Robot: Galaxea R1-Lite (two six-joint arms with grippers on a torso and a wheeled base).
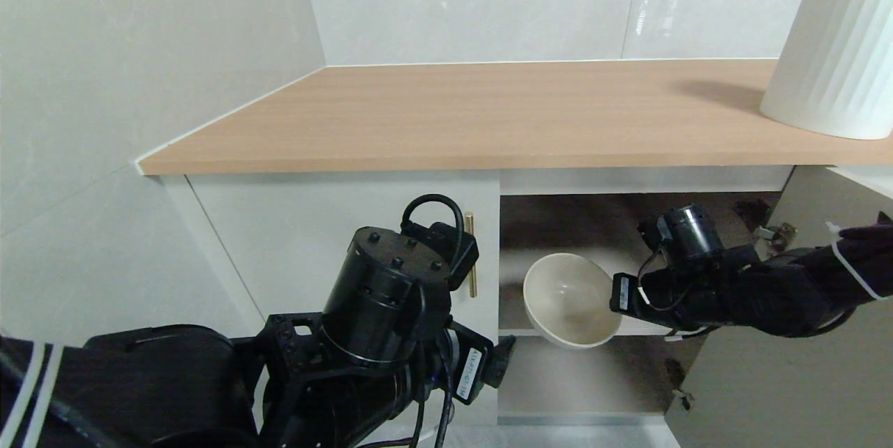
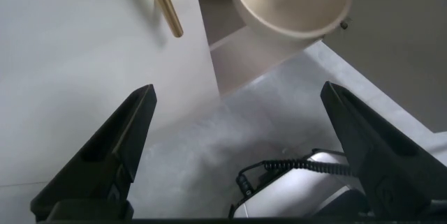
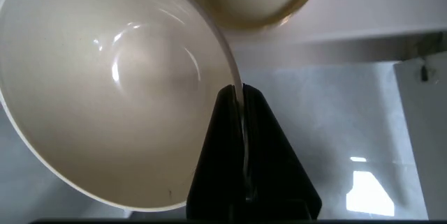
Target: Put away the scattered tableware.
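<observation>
Right gripper on rim of tilted bowl

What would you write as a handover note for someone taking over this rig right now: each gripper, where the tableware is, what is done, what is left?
Left gripper: open, empty, low in front of the closed cabinet door.
Right gripper: shut on the rim of the cream bowl, held tilted just above the shelf.
Done: the right door is open and the bowl is at the cabinet mouth; a second dish sits beyond it.
Left: set the bowl down, release, withdraw, probably close the door.
</observation>
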